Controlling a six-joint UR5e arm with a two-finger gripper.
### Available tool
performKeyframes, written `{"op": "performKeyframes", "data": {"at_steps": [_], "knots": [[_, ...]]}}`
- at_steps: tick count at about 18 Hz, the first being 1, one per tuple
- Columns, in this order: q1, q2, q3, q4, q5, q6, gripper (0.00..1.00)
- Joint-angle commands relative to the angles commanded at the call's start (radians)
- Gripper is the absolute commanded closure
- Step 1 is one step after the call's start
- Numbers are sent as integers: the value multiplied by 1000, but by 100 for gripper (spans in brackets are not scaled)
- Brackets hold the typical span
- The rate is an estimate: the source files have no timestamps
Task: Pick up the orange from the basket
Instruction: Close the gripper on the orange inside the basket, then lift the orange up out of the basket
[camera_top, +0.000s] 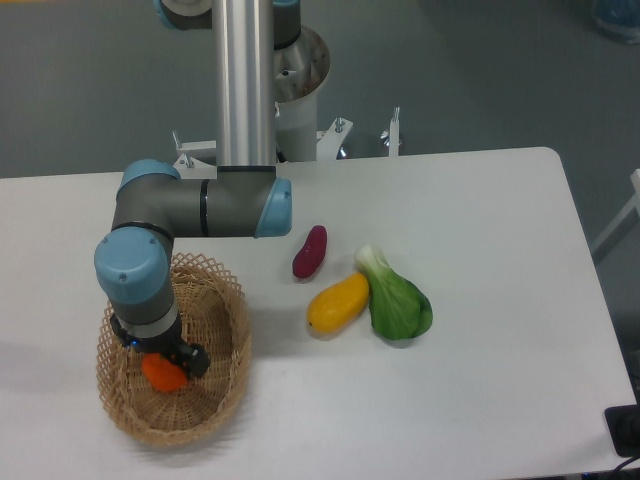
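Note:
The tan woven basket (215, 395) sits at the front left of the white table. The small bright orange (163, 374) lies inside it, partly covered by my gripper. My gripper (172, 364) reaches down into the basket from the blue and grey arm, and its dark fingers sit around the orange. The fingers are open around the fruit, but the wrist hides most of the contact.
A purple sweet potato (309, 252), a yellow-orange mango-like fruit (338, 303) and a green bok choy (395, 299) lie in the table's middle. The arm's base column (246, 80) stands at the back. The arm's elbow (200, 207) hangs over the basket's far rim.

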Motion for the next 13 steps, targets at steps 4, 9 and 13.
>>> {"op": "performKeyframes", "data": {"at_steps": [4, 9, 13], "knots": [[0, 0, 6, 0, 0, -2, 20], [0, 0, 6, 2, 0, 0, 30], [0, 9, 9, 3, 0, 6, 35]]}}
